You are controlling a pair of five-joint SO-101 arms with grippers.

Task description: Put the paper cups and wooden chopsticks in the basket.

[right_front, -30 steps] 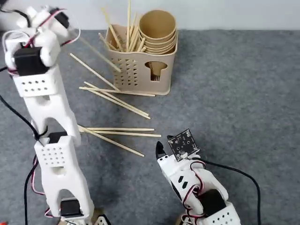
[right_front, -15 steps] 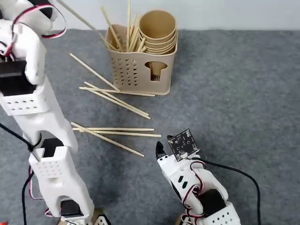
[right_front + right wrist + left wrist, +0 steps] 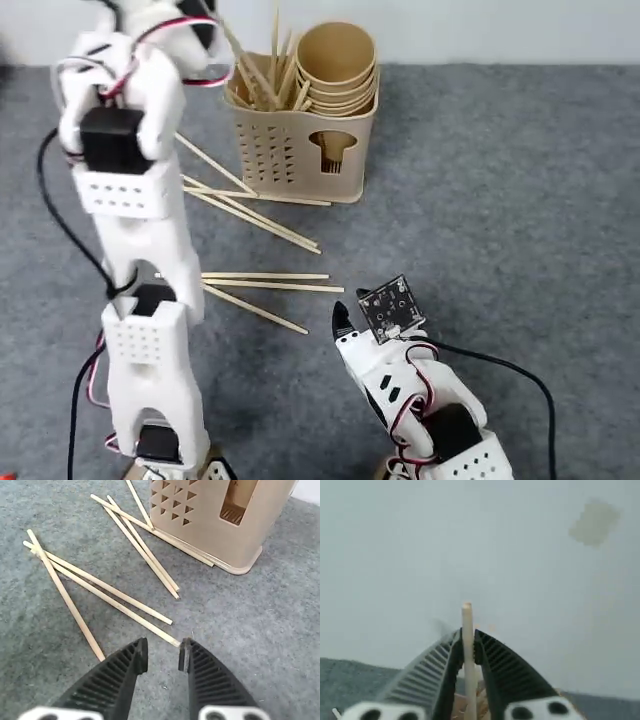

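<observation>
Lower centre of high view: right claw (image 3: 341, 320) low over grey surface (image 3: 500, 200), jaws a narrow gap apart, empty, tips just beside ends of loose chopsticks (image 3: 265, 284). More sticks fan out mid-frame, some touching foot of basket (image 3: 300, 150). Paper cups (image 3: 338, 55) stacked in basket's right compartment. Upper left: left claw (image 3: 468, 636) clamped on held chopstick (image 3: 467, 614), stick slanting toward basket's left compartment. Looks like drop-in step: get lower tip well below rim, keep stick steep, then release. Go gently past sticks standing there.
</observation>
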